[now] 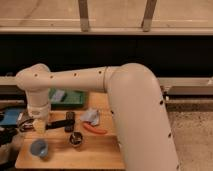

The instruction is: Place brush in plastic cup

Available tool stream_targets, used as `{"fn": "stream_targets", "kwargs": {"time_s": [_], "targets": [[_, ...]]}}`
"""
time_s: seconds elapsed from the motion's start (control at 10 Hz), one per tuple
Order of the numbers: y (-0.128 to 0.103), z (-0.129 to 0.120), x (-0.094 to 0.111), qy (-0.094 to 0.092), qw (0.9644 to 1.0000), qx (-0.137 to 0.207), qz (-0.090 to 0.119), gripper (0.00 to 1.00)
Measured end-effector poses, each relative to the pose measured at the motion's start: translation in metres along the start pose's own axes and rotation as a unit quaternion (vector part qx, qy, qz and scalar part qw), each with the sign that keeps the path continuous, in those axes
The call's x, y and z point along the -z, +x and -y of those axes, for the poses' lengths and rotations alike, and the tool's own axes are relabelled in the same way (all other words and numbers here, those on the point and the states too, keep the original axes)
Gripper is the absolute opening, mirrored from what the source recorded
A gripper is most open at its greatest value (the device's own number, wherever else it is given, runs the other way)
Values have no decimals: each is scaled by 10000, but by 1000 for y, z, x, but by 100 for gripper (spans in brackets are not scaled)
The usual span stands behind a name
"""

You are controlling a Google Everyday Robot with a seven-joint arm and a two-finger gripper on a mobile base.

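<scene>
The brush (58, 123) is a slim black stick seen against the wooden table (100, 152), left of the black remote. The plastic cup (39, 148) is small, round and light blue, and it stands near the table's front left corner. My white arm reaches in from the right and bends down at the left. The gripper (39, 126) hangs below the wrist, just above and behind the cup. The brush's left end meets the gripper's pale lower end. I cannot tell whether the brush is gripped. The gripper is shut.
A black remote (70, 121), a small metal tin (76, 139), a red-orange stick (95, 130) and a grey-blue cloth (91, 116) lie mid-table. A green tray (69, 98) sits at the back. A blue object (10, 118) lies off the left edge.
</scene>
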Motion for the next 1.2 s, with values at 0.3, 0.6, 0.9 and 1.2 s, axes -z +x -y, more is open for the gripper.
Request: {"fn": "stream_targets", "kwargs": {"time_s": [0.3,0.6,0.9,1.2], "targets": [[2,-13,-14,-144,9998,-116,-81,0],[13,-21,-25,-247,9992,-307,-49,0],[16,-25,-42,-468,9980,-405,-86,0],[21,-28,-56,-680,9966,-459,-120,0]]}}
